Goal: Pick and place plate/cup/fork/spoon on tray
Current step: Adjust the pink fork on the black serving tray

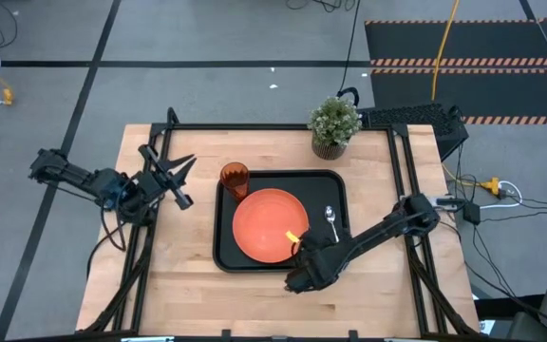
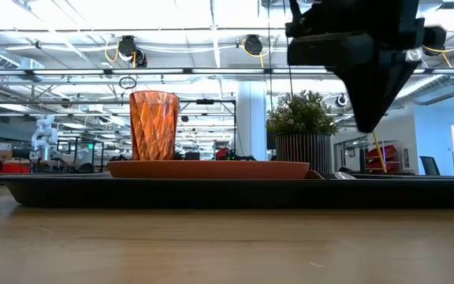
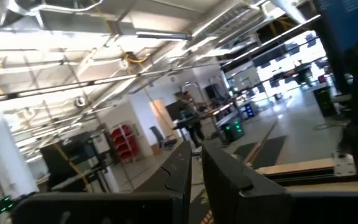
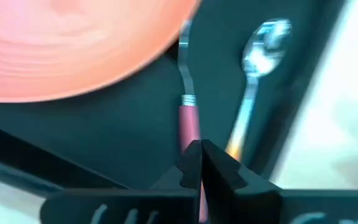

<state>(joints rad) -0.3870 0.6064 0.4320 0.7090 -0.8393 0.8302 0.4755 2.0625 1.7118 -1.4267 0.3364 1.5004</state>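
Note:
The black tray point(image 1: 224, 258) lies mid-table. On it are the orange plate point(image 1: 269, 225), the amber cup point(image 1: 235, 179) upright at its far left corner, the spoon point(image 1: 330, 220) and the pinkish-red-handled fork point(image 4: 188, 127). The fork lies between the plate and the spoon point(image 4: 253, 81), its tines at the plate's rim. My right gripper point(image 4: 201, 155) is shut and points down over the fork's handle. In the low view its tip point(image 2: 366, 126) hangs above the tray's rim point(image 2: 235, 193). My left gripper point(image 1: 186, 180) waits raised at the table's left, its fingers a narrow gap apart point(image 3: 197, 163).
A potted green plant point(image 1: 334, 123) stands at the table's far edge, just behind the tray's far right corner. Black frame rails run along the table's left and right sides. Bare wood lies in front of the tray and to its left.

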